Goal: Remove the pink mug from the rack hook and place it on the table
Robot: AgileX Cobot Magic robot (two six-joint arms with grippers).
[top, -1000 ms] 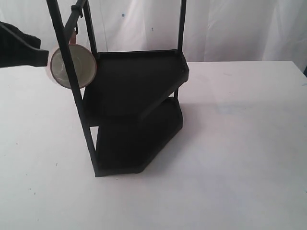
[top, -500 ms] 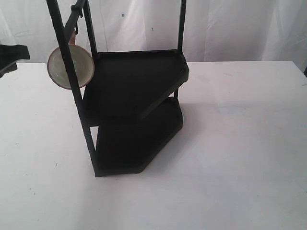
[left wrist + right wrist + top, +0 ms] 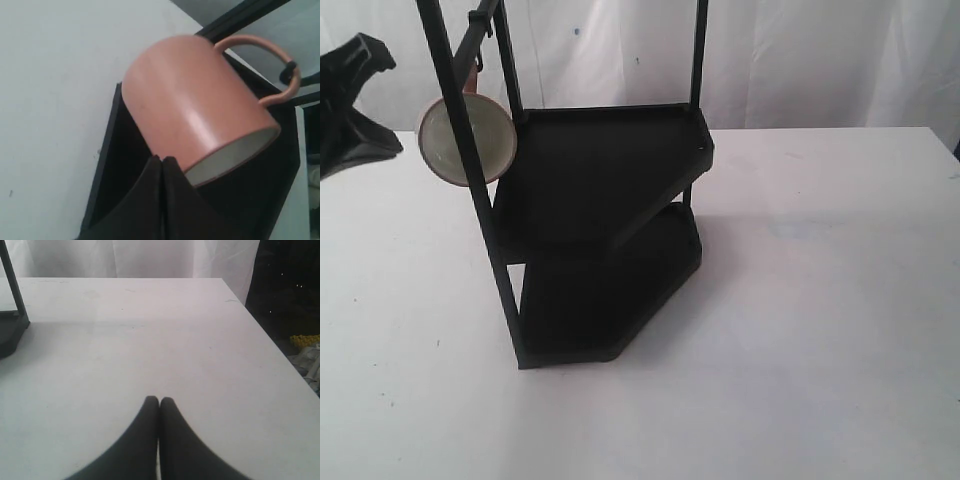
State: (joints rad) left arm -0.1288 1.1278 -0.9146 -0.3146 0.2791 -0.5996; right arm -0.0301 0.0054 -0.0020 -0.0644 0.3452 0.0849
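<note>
White counter [image 3: 820,300] carried a tall black 2-shelf rack [image 3: 600,200] left of centre.

L end effector [image 3: 162,159]: fingers pressed together w/ only a thin seam between, gripping nothing. In the left wrist view its tips overlapped the mug's lower wall, but the exterior view showed the L arm [image 3: 355,135] at the far left edge, apart from the mug, so no contact.

R end effector [image 3: 159,400]: fingers also pressed together, gripping nothing, over bare counter; only a corner of the rack showed beside it.

Pink mug [image 3: 195,105] hung off the counter, near the rack's top on its left side, tilted, w/ its mouth toward the exterior camera. Outside dusty pink and smooth, inside cream-white. Its thin pink handle [image 3: 265,45] was looped over the rack hook [image 3: 475,40], a short black peg w/ a knobbed tip.

Vs 1 s earlier: L arm had been already at the frame edge, apart from the mug; it had since turned and dropped a little. Mug stayed on the hook, approx same spot.
</note>
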